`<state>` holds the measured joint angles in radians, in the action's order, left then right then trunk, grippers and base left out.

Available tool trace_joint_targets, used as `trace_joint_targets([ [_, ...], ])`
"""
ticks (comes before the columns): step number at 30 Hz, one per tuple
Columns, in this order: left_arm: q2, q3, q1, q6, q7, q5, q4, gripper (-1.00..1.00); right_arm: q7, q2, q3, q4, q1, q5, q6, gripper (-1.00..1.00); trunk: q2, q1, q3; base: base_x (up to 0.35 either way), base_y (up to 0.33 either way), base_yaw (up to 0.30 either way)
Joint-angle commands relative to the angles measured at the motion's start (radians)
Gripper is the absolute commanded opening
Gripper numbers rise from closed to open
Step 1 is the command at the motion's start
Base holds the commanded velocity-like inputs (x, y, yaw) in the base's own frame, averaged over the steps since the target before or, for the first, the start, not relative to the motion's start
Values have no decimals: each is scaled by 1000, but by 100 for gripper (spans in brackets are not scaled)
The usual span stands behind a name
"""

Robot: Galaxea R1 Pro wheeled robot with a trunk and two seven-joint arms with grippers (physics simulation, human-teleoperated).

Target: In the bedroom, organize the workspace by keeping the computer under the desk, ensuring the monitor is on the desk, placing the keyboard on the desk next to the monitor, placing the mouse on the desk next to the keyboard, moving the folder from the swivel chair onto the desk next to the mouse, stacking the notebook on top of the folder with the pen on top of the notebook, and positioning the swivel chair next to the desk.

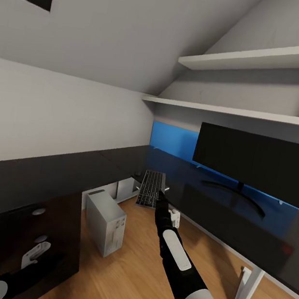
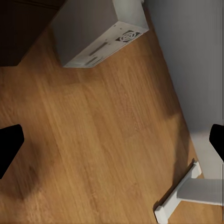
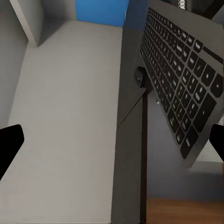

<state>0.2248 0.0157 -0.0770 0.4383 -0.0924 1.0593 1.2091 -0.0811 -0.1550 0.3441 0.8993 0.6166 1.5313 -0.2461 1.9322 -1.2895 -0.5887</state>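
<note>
The right gripper (image 1: 162, 194) reaches out to the near end of the keyboard (image 1: 151, 188); in its wrist view the fingers (image 3: 9, 140) show far apart at the picture's edges with the keyboard (image 3: 182, 79) slanting close beside one of them, so the jaws look wide open and not clamped on it. The keyboard sits at the desk's (image 1: 117, 163) inner front edge, seemingly overhanging it, well left of the monitor (image 1: 259, 164), which stands on the desk already. Beneath, the computer (image 1: 105, 220) rests on the wood floor under the desk. The left gripper (image 1: 35, 253) hangs low by the dark drawer unit, its fingers (image 2: 9, 144) spread over bare floor, holding nothing. The step in hand seems to be placing the keyboard; next it needs to be gripped or nudged fully onto the top and slid toward the monitor's stand without tipping off the edge.
</note>
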Motion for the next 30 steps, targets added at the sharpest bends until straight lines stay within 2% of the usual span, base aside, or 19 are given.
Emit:
trace_joint_targets([
  [1,-5,-1,0,4,-15,15,1,100,-5,6,0,-5,5,13,-5,100,8,-4,-4,0,0,0],
  [6,-33,-8,0,14,-35,44,-2,100,-7,33,-28,-33,17,17,-5,100,15,-8,-8,0,0,0],
  [10,-56,-9,0,17,-35,64,-3,100,-7,41,-48,-55,22,17,-5,100,15,-8,-8,0,0,0],
  [15,-82,-10,0,20,-32,70,-3,100,-8,44,-53,-88,24,17,-4,100,15,-8,-8,0,0,0],
  [30,-83,-12,1,38,-31,80,-2,100,-10,46,-57,-106,28,18,5,100,113,-61,-51,0,0,0],
])
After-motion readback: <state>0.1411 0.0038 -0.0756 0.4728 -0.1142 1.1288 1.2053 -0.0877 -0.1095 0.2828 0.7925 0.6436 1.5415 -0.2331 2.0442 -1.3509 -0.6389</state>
